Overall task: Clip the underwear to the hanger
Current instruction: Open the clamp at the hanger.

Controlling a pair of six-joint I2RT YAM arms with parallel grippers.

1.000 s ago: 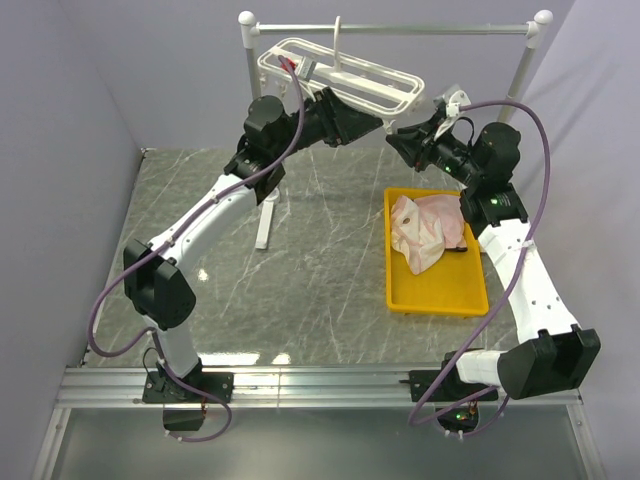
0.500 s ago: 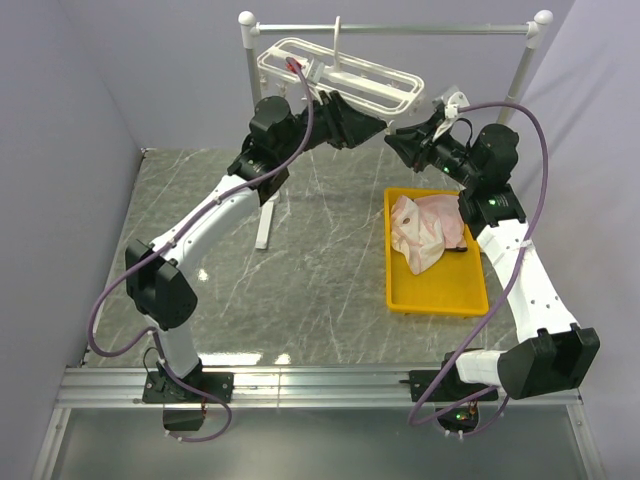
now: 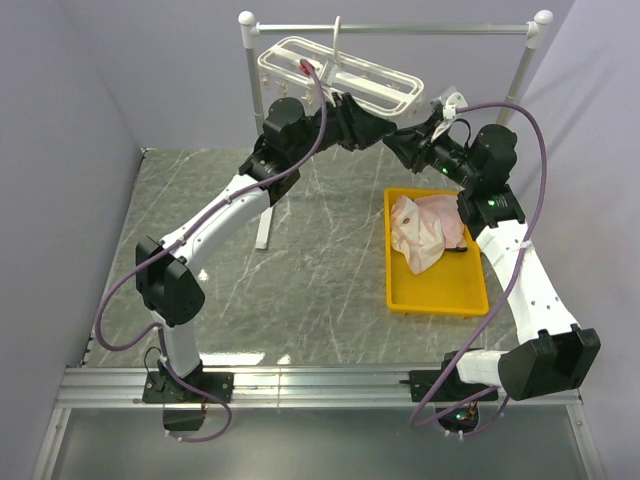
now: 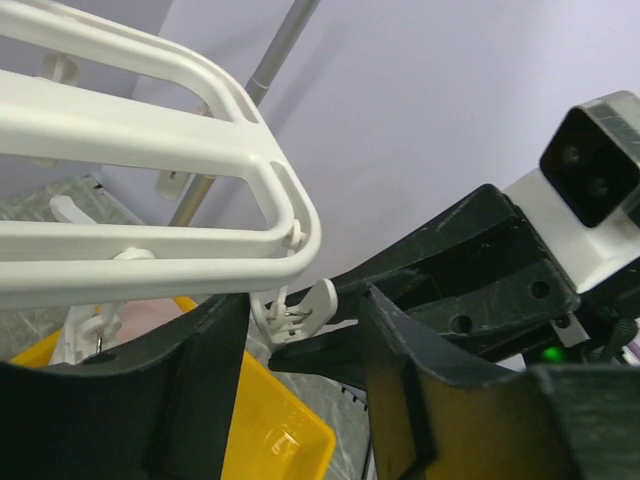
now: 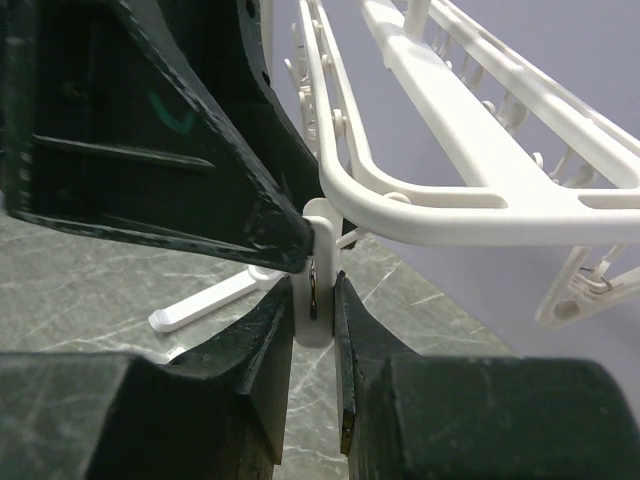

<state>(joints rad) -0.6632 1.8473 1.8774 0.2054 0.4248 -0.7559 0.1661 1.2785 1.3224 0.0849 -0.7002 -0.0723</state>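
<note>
Underwear [image 3: 425, 228] lies as a crumpled pale pink heap in the far half of a yellow tray [image 3: 437, 300] near the table's right edge. Bunched as it is, neither a long axis nor separate pieces can be made out.

The hanger [image 3: 345, 78] hangs by its hook from the grey rail [image 3: 430, 30] along the table's far edge. Its frame lies nearly flat, with the long axis running roughly left to right along the rail. In the overhead view it is skewed, so the right end sits nearer the arms. Small clips dangle below the frame.

At that right end the right gripper [image 5: 313, 295] is closed on one white clip [image 5: 321, 224], a finger pressed to each side. The left gripper [image 4: 305, 305] stands partly open around the same clip. Its fingers [image 4: 400, 370] are apart from the clip on both sides and hold nothing.

From above, the two grippers meet tip to tip and hide the clip. The left wrist view cuts off most of the frame. The left gripper's black body half fills the right wrist view, and whether its tip touches the clip's top cannot be told.

The table [image 3: 330, 290] is dark grey and marble-patterned with pale veins, enclosed by plain lilac walls [image 3: 180, 70].
</note>
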